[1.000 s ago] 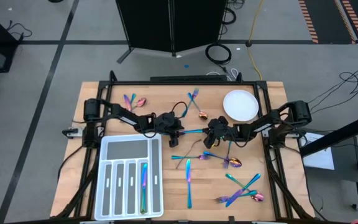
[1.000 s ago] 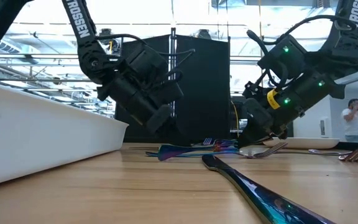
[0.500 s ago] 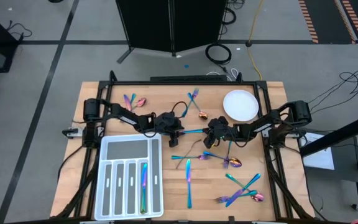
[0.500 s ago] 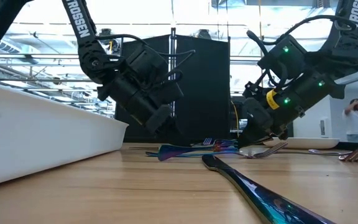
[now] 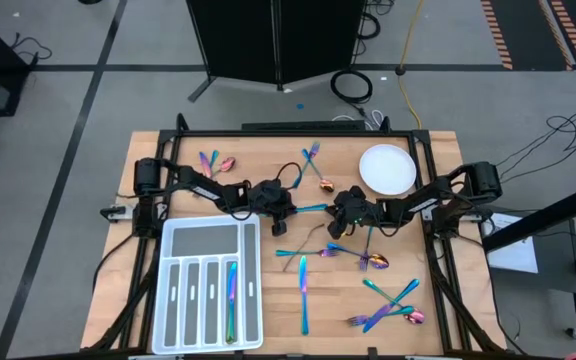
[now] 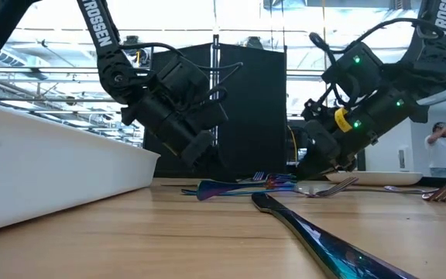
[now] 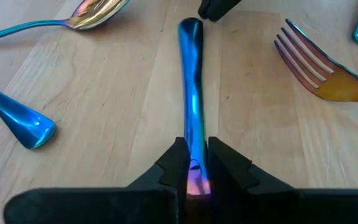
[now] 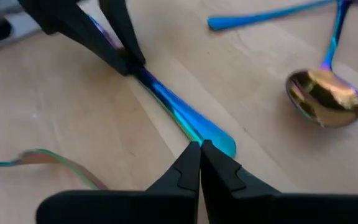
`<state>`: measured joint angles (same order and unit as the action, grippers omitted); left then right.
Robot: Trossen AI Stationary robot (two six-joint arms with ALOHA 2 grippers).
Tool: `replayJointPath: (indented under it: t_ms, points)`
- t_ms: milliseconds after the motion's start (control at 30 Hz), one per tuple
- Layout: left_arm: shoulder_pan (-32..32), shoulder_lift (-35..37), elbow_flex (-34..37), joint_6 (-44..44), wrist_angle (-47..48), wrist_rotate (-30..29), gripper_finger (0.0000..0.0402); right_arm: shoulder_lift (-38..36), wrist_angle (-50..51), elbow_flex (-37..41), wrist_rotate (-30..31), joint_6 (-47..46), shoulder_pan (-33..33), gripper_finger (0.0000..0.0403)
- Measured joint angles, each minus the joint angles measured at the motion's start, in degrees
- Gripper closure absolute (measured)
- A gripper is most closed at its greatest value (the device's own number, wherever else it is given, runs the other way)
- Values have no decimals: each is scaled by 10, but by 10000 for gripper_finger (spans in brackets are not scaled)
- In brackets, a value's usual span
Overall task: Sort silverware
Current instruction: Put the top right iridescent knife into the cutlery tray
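At table centre, a blue utensil handle [image 7: 191, 93] is pinched by the left gripper [image 7: 192, 163] — the right gripper [image 8: 200, 163], at its three o'clock, is pressed together.

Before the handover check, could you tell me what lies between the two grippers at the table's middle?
One blue utensil spans it: the left gripper has closed on one end, the shut right gripper sits at the other. The high view shows this.

Iridescent silverware [image 5: 383, 300] lies scattered flat on the worktop [image 5: 168, 180]. One blue handle [image 7: 191, 93] lies mid-worktop, pinched at one end by the left tool [image 7: 192, 168].
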<state>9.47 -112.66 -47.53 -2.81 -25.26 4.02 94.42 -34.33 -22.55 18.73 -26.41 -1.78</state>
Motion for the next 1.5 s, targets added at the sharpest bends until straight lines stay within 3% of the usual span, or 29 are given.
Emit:
replayJointPath:
  t_ms: [567, 1033, 1500]
  points:
    - [3, -1, -17, -10, -6, 40, 348, -8, -50, -1, 2, 46, 0, 403]
    - [11, -1, -35, -24, -7, 62, 349, -8, -77, -10, -41, 108, 0, 402]
    - [3, 0, -35, 13, -7, 60, 335, -9, 39, -98, -99, 207, -1, 318]
